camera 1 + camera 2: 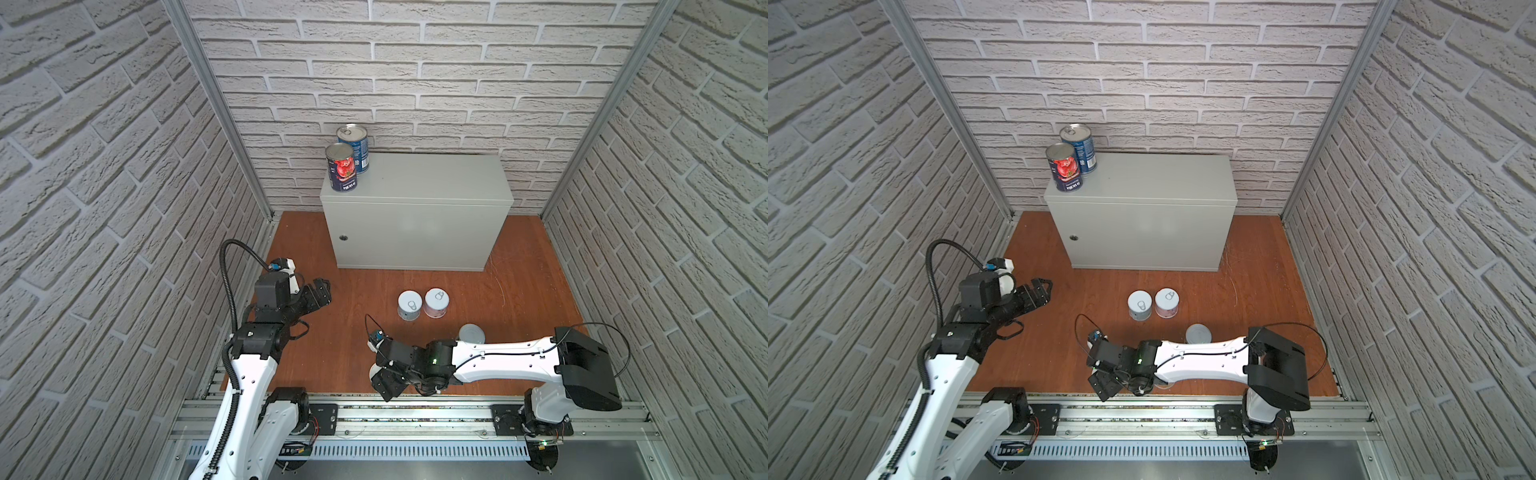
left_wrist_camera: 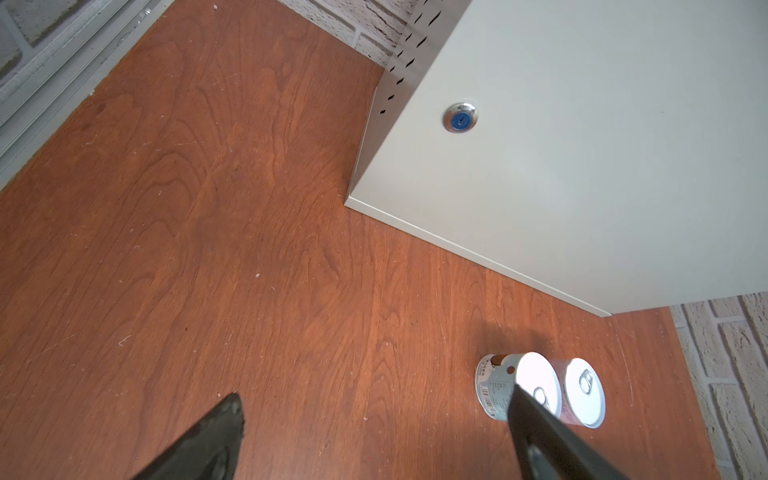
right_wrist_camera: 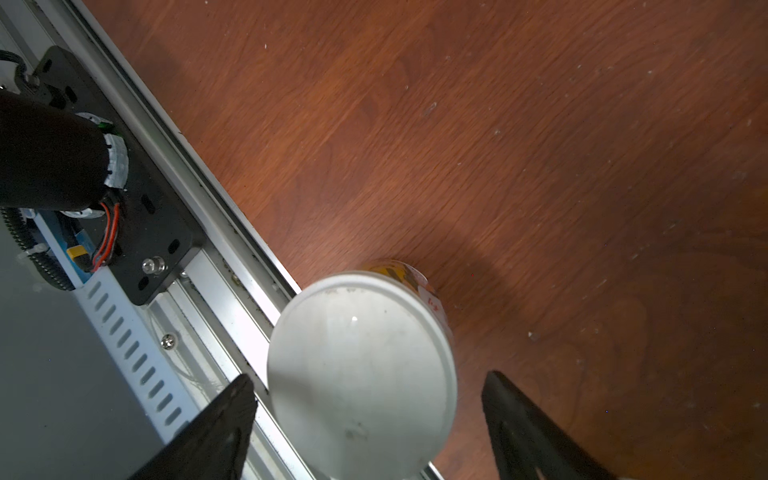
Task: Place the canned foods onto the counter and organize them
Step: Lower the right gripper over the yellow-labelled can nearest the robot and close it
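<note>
Two tall cans stand on the left end of the grey counter (image 1: 432, 178): a tomato-label can (image 1: 342, 168) and a blue-label can (image 1: 356, 149) behind it. On the wooden floor a pale blue short can (image 1: 409, 305) and a pink one (image 1: 436, 302) stand side by side, the pale blue can (image 2: 496, 384) and pink can (image 2: 582, 390) both showing in the left wrist view. A third short can (image 1: 471, 332) is partly hidden behind my right forearm. My right gripper (image 3: 369, 376) is open around a white-lidded yellow can (image 3: 361, 357) by the front rail, with gaps on both sides. My left gripper (image 1: 322, 291) is open and empty.
A metal rail (image 1: 415, 409) runs along the front edge just beside the yellow can. Brick-pattern walls close in the left, right and back. The counter's front has a small round lock (image 2: 460, 117). Bare wooden floor (image 1: 357, 299) lies between the left gripper and the short cans.
</note>
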Controlling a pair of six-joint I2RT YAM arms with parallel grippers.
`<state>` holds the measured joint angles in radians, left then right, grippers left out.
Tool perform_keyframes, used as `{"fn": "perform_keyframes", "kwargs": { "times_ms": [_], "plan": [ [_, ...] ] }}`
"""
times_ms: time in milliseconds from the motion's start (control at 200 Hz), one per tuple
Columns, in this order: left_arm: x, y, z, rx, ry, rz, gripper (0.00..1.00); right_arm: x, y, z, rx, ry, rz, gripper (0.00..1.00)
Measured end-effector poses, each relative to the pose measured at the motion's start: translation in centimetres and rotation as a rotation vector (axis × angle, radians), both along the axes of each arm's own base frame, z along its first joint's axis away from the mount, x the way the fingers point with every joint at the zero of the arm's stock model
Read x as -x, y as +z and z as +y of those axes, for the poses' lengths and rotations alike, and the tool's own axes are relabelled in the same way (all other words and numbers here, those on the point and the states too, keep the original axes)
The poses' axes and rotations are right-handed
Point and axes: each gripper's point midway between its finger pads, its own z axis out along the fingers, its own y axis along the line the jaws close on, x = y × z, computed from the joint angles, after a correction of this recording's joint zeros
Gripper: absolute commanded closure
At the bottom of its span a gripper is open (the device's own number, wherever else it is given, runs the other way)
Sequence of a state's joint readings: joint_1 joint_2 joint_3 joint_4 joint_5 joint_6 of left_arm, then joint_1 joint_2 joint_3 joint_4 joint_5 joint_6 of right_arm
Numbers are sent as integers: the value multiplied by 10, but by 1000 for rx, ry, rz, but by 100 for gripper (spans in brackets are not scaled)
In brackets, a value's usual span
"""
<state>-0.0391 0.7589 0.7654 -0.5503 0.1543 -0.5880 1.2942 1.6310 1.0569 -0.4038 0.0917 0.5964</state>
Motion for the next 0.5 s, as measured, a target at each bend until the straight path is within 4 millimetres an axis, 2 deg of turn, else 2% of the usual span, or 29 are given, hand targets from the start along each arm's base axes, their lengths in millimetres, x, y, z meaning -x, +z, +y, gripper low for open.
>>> {"fn": "perform_keyframes", "kwargs": {
  "times_ms": [155, 355, 500],
  "plan": [
    [0, 0, 0, 0, 0, -1, 2, -3, 3, 5, -2, -4, -7, 22],
    [0, 0, 0, 0, 1, 0, 2, -3, -8, 6, 31, -3, 1, 22],
    [0, 0, 0, 0, 1, -1, 2, -2, -8, 5, 38, -1, 5, 22]
  ]
}}
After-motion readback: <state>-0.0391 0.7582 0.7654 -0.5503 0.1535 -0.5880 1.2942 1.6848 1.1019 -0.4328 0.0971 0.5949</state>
